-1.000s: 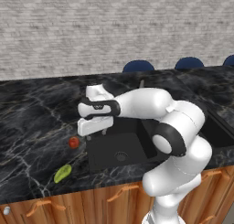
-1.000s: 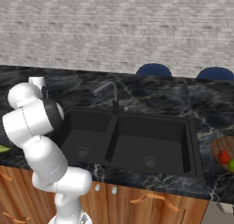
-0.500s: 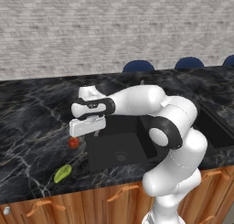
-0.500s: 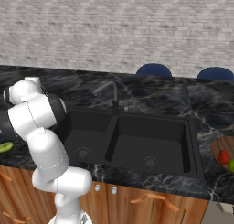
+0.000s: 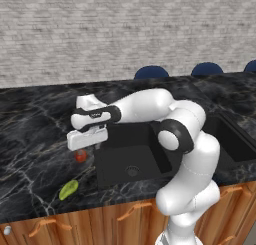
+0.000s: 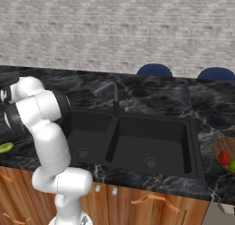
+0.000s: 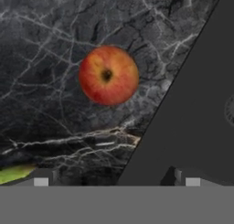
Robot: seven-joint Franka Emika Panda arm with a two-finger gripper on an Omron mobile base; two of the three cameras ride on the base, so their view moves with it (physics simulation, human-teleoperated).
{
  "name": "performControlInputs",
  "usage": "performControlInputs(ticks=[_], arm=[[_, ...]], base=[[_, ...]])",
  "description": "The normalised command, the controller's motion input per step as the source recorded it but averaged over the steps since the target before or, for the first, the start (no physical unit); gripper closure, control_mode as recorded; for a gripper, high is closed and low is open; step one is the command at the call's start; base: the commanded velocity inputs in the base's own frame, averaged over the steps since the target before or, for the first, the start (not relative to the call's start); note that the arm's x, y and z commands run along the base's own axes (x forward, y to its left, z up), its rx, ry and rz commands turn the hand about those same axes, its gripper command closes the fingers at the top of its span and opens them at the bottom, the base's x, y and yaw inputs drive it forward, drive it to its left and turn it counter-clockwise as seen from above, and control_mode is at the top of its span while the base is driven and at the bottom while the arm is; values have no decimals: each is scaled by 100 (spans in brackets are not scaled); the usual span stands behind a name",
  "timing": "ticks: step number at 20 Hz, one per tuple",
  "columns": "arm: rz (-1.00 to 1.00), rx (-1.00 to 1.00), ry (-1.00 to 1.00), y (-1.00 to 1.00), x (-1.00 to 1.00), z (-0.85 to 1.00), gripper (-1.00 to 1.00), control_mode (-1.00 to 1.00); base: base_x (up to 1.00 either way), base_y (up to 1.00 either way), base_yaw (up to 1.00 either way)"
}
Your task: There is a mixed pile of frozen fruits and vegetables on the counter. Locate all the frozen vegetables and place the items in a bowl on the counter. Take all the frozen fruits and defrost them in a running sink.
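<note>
A red-orange ball (image 5: 80, 155) that looks like an apple (image 7: 109, 75) lies on the black marble counter (image 5: 35, 134), just left of the sink (image 5: 132, 156). My gripper (image 5: 88, 145) hovers right above it, open, with nothing between its fingertips (image 7: 41, 180). The yellow-green oblong (image 5: 68, 189) lies nearer the counter's front edge and shows at the lower left of the hand view (image 7: 13, 173). At the far right a wooden bowl (image 6: 216, 147) holds the red chunk (image 6: 224, 158) and the green ball (image 6: 232, 165).
The black double-basin sink (image 6: 137, 141) has a slim dark faucet (image 6: 113, 94) behind its divider; no water shows. Its left rim (image 7: 183, 95) runs close beside the apple. Blue chair backs (image 6: 154, 70) stand behind the counter, below a brick wall.
The hand has swung left from over the sink's left basin to above the red-orange ball and stayed at about the same height. The jaws stayed open.
</note>
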Motion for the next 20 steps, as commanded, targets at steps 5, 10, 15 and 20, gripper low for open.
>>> performControlInputs(ticks=[5, 10, 15, 20], arm=[[0, -1, 0, 20, 26, -20, -100, -100], [0, 0, 0, 6, 25, -7, -100, -100], [0, -2, 0, 16, 19, -13, -100, -100], [0, 0, -4, 6, 14, -18, -100, -100]], base=[[0, 0, 0], [0, 0, 0], [0, 0, 0], [0, 0, 0]])
